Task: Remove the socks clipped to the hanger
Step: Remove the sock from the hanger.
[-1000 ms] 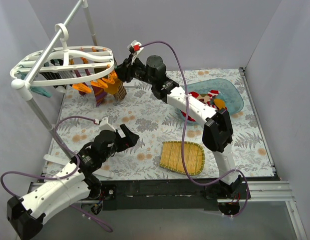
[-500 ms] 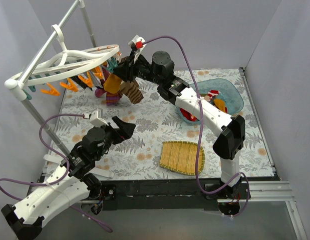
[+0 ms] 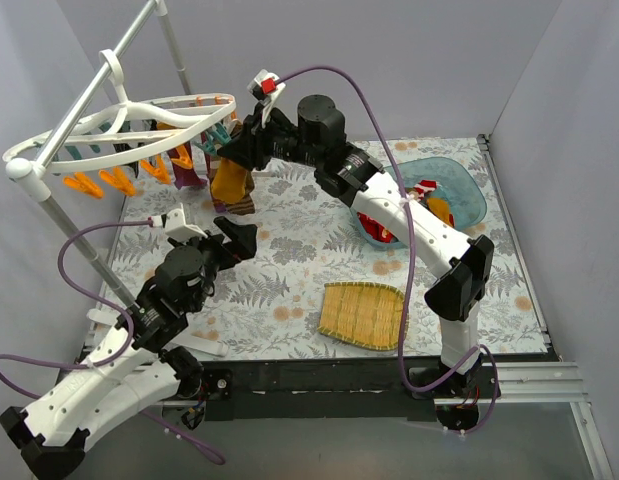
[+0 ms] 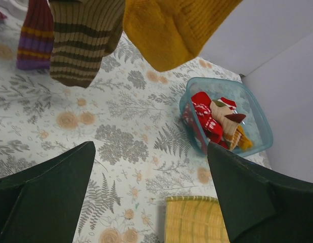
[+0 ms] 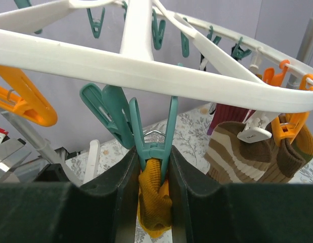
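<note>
Fingers (image 5: 116,212) of the right tool (image 5: 152,167) are clenched on a teal clip (image 5: 152,134), one dark finger pressed to each side of it. The clip hangs from the white hanger (image 5: 146,61) and pinches the top of a mustard sock (image 5: 155,202). Just to the right, a brown striped sock (image 5: 247,152) hangs from a white clip (image 5: 253,132) with orange clips (image 5: 293,121) beside it. From above, the hanger sits tilted on its grey-white pole stand (image 3: 64,215) at the far left of the leaf-patterned surface (image 3: 289,260). The right arm reaches across to its near edge. The left tool (image 4: 150,152) is released, its fingers spread wide apart and holding nothing. It hovers over the surface below the hanging socks and points about level to the right, with the mustard sock, the brown striped sock and a purple striped sock (image 4: 37,35) above its fingers. Well apart on the right, a teal bin (image 4: 260,119) holds red-and-white socks (image 4: 204,114). A woven bamboo tray (image 4: 196,220) lies nearer the arm bases.
</note>
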### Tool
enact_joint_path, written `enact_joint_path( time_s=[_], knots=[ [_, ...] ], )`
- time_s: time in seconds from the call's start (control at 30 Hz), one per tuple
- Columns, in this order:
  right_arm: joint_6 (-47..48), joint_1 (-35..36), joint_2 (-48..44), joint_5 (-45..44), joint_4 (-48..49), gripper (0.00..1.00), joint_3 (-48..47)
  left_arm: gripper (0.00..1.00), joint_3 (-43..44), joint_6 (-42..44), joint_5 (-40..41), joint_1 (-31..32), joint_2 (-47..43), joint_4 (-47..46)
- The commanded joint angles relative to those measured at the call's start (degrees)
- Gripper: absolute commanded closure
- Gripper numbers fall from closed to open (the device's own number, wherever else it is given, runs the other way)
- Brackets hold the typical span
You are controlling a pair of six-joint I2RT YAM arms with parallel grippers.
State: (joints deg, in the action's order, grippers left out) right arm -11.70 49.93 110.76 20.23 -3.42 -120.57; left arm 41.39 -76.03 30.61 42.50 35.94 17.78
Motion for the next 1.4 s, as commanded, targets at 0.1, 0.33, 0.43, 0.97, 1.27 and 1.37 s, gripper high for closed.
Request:
enact_joint_path(
  time_s=[0.1, 0.33, 0.43, 0.97, 1.27, 1.37],
  knots=[
    [-2.4, 0.3, -2.2, 2.8, -0.3, 0.83, -5.5, 0.03, 8.9, 10.9, 9.9, 0.1, 5.7, -0.1],
    [-3.7, 0.3, -2.6, 3.1, 0.5, 0.84, -5.0, 0.02, 11.5, 18.5, 12.0, 0.0, 9.7, -7.1],
    [-3.8, 0.4, -2.6, 2.9, 0.6, 0.85, -5.1, 0.02, 12.7, 20.1, 13.2, 0.0, 11.9, -7.9],
    [-5.2, 0.4, -2.3, 2.5, 1.2, 0.88, -4.5, 0.13, 7.0, 24.7, 12.3, -1.5, 14.6, -24.6],
    [-5.1, 0.9, -2.1, 2.1, 1.4, 0.89, -4.4, 0.61, 5.6, 22.6, 9.8, -1.8, 14.2, -26.0],
    [-4.7, 1.0, -2.1, 1.4, 1.2, 0.89, -4.1, 0.96, 5.8, 21.2, 9.5, -1.8, 14.2, -25.2]
  ],
)
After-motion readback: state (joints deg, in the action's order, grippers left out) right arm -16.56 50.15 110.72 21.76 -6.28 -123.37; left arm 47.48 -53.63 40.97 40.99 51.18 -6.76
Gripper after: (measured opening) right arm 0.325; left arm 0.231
